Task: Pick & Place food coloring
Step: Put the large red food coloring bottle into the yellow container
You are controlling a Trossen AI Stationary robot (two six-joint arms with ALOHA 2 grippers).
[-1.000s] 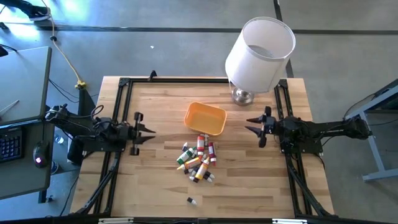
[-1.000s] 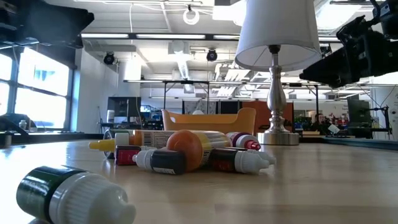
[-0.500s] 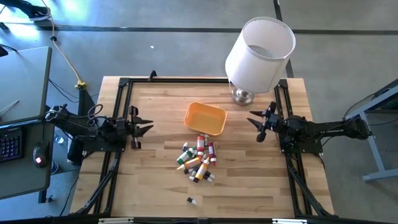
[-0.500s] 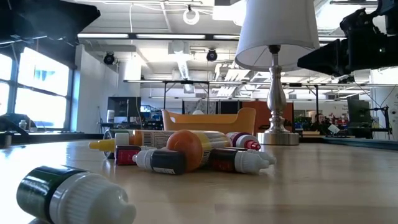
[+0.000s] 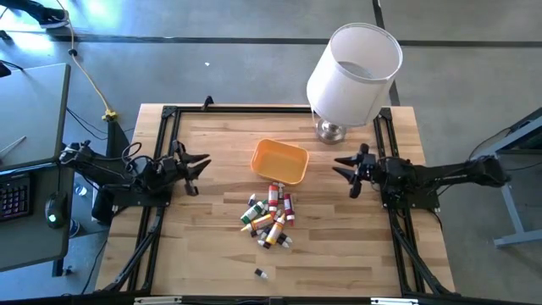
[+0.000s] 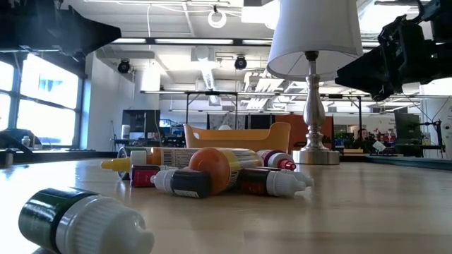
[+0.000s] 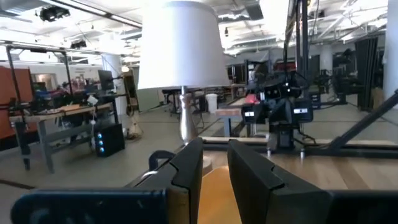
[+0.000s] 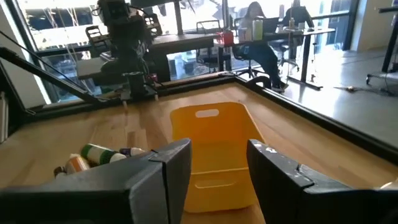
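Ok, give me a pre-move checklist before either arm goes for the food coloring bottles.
1. Left gripper empty, jaws slightly apart: ok.
2. Right gripper empty, jaws open: ok.
3. Both grippers held off the table, at opposite sides, clear of the pile: ok.
4. Food coloring bottles heaped together on the wood, overlapping, so singling one out is awkward: not ok.
5. Stray bottle lies alone toward the near edge, nothing crowding it: ok.
6. Orange tray upright beside the pile, nothing seen inside: ok.
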